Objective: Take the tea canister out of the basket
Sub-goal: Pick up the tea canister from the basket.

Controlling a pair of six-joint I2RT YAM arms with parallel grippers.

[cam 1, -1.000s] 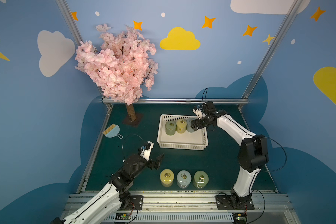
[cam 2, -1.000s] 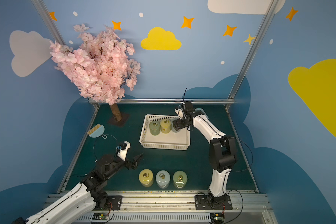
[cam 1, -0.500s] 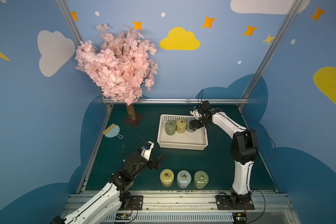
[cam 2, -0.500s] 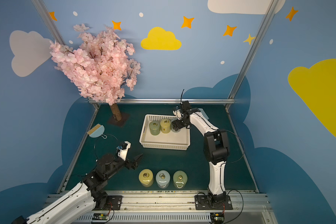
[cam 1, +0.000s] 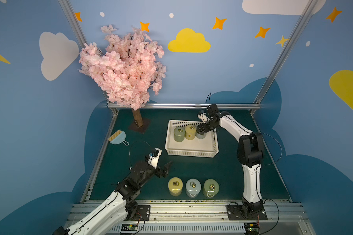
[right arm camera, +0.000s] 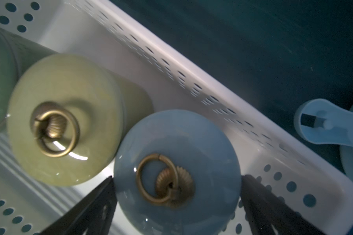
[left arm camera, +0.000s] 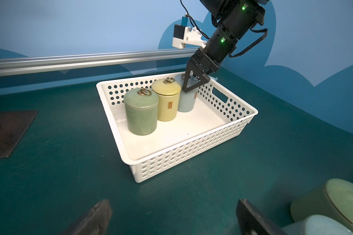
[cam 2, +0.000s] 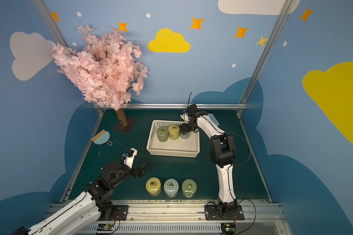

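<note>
In both top views I see the white perforated plastic basket (cam 1: 191, 154) on the dark green bench (cam 1: 192, 168). The pale blue ceramic tea canister (cam 1: 201, 136) stands upright at its far right corner, in a row with a yellow ceramic canister (cam 1: 190, 132) and an olive green ceramic canister (cam 1: 179, 134). My right pincer (cam 1: 201, 131) is down over the blue one. The left pincer (cam 1: 167, 168) hangs nearer the front, spread open and empty, near three more ceramic canisters (cam 1: 193, 187) lined up on the bench.

Left wrist view: one black finger (left arm camera: 192, 84) of the right pincer lies across the blue canister's shoulder, and the canister's base sits on the basket floor.

Right wrist view: the two fingers stand wide, one on each side of the blue lid with its brass ring (right arm camera: 157, 179). The right pincer is open. I cannot tell whether either finger touches the lid.
</note>
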